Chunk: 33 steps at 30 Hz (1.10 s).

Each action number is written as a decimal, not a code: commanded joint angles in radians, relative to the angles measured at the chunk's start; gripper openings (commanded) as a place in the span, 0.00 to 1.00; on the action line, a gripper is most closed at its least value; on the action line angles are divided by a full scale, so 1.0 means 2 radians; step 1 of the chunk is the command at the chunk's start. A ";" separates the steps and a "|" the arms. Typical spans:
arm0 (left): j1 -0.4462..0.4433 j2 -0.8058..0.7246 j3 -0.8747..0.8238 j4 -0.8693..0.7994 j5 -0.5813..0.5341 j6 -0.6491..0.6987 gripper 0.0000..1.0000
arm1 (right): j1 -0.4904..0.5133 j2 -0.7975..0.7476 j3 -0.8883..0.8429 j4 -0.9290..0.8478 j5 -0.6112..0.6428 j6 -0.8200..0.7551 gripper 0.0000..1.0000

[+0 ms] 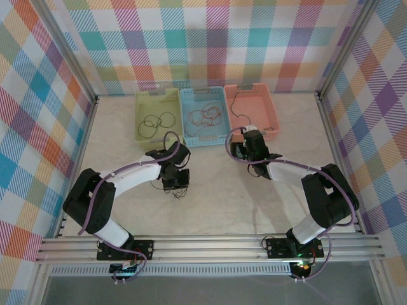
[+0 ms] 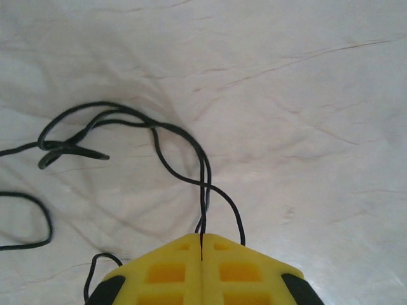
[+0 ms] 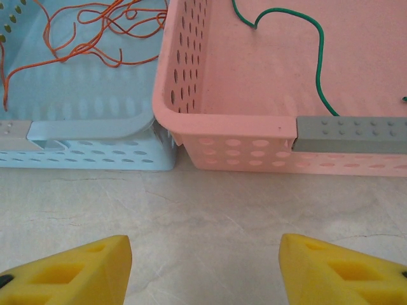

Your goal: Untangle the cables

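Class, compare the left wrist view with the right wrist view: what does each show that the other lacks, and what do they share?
Left wrist view: a thin black cable lying in loops, pinched in the shut left gripper. Right wrist view: a light blue plastic basket holding orange wires, a pink plastic basket holding a green wire, and the open right gripper. Shared: the pale marbled tabletop and yellow fingertips.

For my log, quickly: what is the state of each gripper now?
Left gripper: closed on a black cable.
Right gripper: open, holding nothing.
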 commanded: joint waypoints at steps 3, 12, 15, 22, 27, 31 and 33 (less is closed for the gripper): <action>-0.007 -0.031 0.042 0.034 0.044 0.029 0.00 | -0.002 -0.016 -0.011 0.034 -0.031 -0.008 0.62; -0.007 -0.026 0.072 0.090 0.050 0.074 0.00 | 0.014 -0.047 -0.059 0.148 -0.144 -0.039 0.60; -0.007 -0.025 0.066 0.106 0.059 0.070 0.00 | 0.032 -0.051 -0.067 0.181 -0.194 -0.065 0.60; -0.007 -0.064 0.015 0.178 0.063 0.062 0.00 | 0.048 -0.051 -0.071 0.201 -0.286 -0.096 0.60; -0.007 -0.080 -0.011 0.218 0.085 0.059 0.00 | 0.050 -0.036 -0.062 0.212 -0.339 -0.100 0.61; -0.007 -0.081 -0.018 0.223 0.096 0.055 0.00 | 0.056 -0.007 -0.029 0.169 -0.383 -0.091 0.60; -0.007 -0.085 -0.021 0.225 0.095 0.055 0.00 | 0.063 -0.003 -0.021 0.150 -0.383 -0.105 0.59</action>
